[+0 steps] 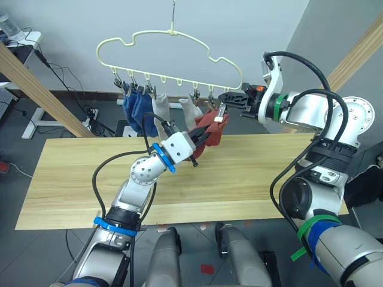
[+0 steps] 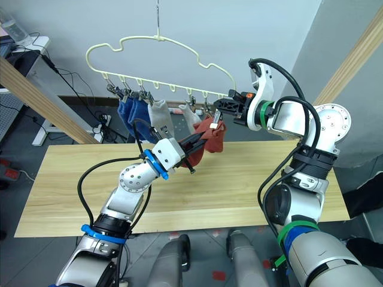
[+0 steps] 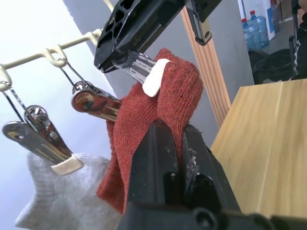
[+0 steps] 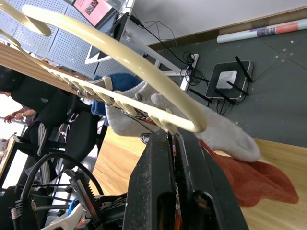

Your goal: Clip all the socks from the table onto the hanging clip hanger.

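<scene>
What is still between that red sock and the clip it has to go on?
Nothing visible. The left gripper holds the red sock up at the clip, whose pale pad already lies against the fabric. The right gripper squeezes that clip on the clip hanger.

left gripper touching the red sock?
Touching. The left wrist view shows the left gripper with both fingers shut on a fold of the red sock.

Pincer (image 4: 173, 139) at clip hanger (image 4: 144, 72) — socks (image 4: 225, 132) beneath
</scene>
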Controlling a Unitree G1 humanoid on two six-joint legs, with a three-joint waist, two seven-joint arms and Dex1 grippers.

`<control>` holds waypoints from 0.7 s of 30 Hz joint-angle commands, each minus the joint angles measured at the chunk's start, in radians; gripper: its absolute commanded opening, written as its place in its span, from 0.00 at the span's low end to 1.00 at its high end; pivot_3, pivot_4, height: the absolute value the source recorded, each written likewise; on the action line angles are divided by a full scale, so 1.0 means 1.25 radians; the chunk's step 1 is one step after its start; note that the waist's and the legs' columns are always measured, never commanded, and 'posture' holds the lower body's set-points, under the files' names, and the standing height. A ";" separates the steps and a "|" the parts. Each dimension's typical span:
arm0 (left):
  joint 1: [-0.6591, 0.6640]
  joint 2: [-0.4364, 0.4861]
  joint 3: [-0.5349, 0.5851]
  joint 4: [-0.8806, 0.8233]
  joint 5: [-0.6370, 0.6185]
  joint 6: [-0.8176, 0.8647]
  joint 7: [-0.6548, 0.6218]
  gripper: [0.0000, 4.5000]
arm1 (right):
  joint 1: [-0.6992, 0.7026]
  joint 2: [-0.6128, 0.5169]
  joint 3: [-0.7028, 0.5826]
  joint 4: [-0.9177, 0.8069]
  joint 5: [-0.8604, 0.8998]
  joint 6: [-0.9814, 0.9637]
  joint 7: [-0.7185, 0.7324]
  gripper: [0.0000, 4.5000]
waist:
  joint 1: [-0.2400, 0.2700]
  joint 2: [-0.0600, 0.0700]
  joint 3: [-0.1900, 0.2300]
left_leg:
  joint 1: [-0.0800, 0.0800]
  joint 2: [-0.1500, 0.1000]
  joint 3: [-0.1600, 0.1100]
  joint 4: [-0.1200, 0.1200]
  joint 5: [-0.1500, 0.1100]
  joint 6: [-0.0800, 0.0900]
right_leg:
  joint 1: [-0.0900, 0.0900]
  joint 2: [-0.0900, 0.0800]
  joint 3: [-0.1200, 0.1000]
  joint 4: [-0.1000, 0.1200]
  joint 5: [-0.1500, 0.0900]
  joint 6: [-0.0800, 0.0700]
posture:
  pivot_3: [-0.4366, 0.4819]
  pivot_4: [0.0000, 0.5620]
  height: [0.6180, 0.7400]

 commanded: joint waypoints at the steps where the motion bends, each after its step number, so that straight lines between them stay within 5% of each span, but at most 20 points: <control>1: -0.005 -0.007 -0.009 -0.017 0.001 -0.019 0.013 0.00 | 0.010 -0.010 0.002 -0.013 0.022 0.008 -0.014 0.00 | 0.000 0.000 0.000 | 0.000 0.000 0.000 0.000 0.000 0.000 | 0.000 0.000 0.000 0.000 0.000 0.000 | 0.36 0.59 1.00; 5: -0.005 -0.007 -0.010 -0.022 -0.002 -0.016 0.015 0.00 | 0.013 -0.018 0.011 -0.015 0.027 0.008 -0.011 0.17 | 0.000 0.000 0.000 | 0.000 0.000 0.000 0.000 0.000 0.000 | 0.000 0.000 0.000 0.000 0.000 0.000 | 0.36 0.59 1.00; 8: -0.007 -0.007 -0.012 -0.025 -0.001 -0.019 0.014 0.00 | 0.016 -0.022 0.018 -0.019 0.027 0.008 -0.006 0.46 | -0.001 0.000 0.000 | 0.000 0.000 0.000 0.000 0.000 0.000 | 0.000 0.000 0.000 0.000 0.000 0.000 | 0.36 0.58 1.00; 16: -0.031 -0.014 -0.020 -0.017 -0.002 0.005 0.010 0.00 | 0.043 -0.082 0.023 -0.065 0.061 0.008 0.017 1.00 | 0.000 0.000 0.000 | 0.000 0.000 0.000 0.000 0.000 0.000 | 0.000 0.000 0.000 0.000 0.000 0.000 | 0.36 0.58 1.00; 18: -0.043 -0.022 -0.025 -0.005 -0.018 0.021 -0.005 0.00 | 0.087 -0.154 0.044 -0.146 0.096 0.008 0.068 1.00 | -0.001 0.000 0.000 | -0.001 0.000 0.000 0.000 0.000 0.000 | 0.000 0.000 0.000 0.000 0.000 0.000 | 0.34 0.58 1.00; 21: -0.058 -0.039 -0.030 0.013 -0.036 0.046 -0.023 0.15 | 0.157 -0.258 0.083 -0.259 0.120 0.001 0.151 1.00 | 0.006 0.000 0.000 | -0.002 -0.001 -0.001 0.000 0.000 0.000 | 0.000 0.000 -0.001 -0.001 0.000 0.000 | 0.33 0.57 1.00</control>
